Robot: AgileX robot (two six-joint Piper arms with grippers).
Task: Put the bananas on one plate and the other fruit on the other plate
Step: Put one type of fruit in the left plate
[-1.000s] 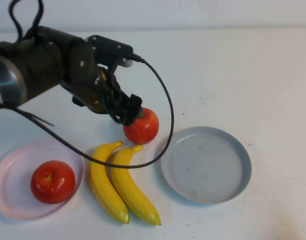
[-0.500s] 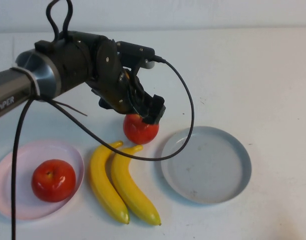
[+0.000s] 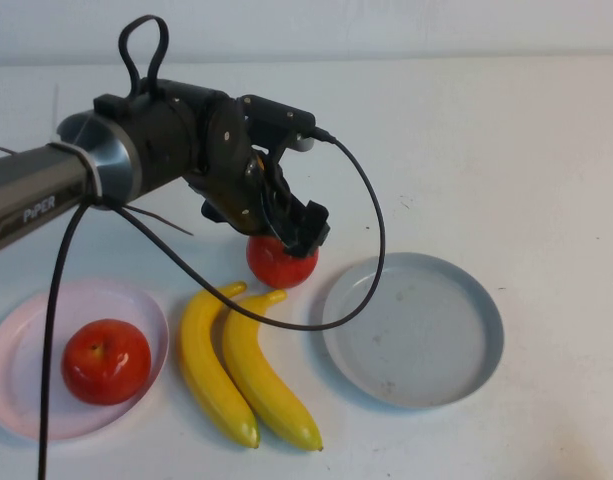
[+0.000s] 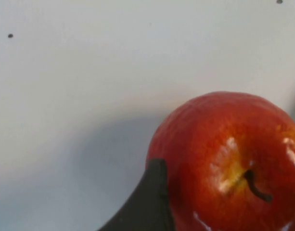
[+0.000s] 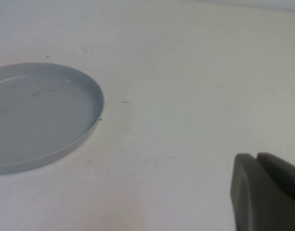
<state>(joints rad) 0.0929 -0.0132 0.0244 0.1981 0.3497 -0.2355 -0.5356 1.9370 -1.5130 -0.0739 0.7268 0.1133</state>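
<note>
Apple (image 3: 279, 263) under left end effector (image 3: 298, 228), grip unclear; right end effector (image 5: 265, 192) closed, empty.

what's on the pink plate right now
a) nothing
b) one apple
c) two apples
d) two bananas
b: one apple sits on the pink plate; the other apple is on the table under the left end effector, and the right end effector is off near the grey plate.
</note>
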